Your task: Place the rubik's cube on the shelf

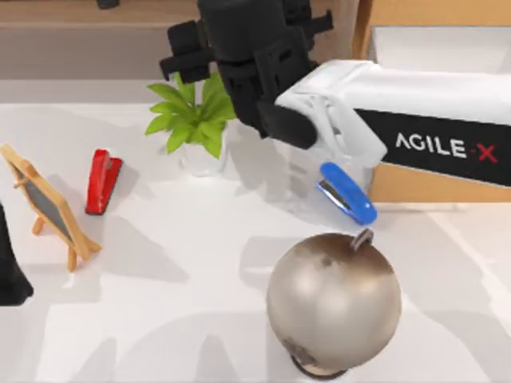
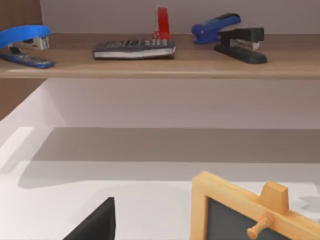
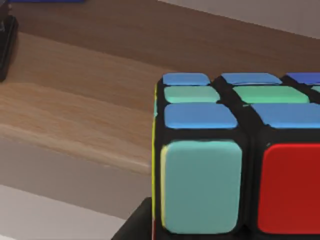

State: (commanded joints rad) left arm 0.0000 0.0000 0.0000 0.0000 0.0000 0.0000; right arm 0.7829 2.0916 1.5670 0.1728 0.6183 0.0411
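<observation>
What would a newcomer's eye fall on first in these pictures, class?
Most striking is the right arm, white with AGILE-X lettering, reaching from the top view's right across the table toward the shelf at the back. In the right wrist view the rubik's cube looms close, just before the shelf's wooden board. Next comes the big metallic globe at the table's front, with a blue stapler just behind it.

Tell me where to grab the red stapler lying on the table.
I'd grip the red stapler across its narrow sides near mid-length, coming straight down from above: it lies flat on the table, long and slim, with bare tabletop on both flanks.
</observation>
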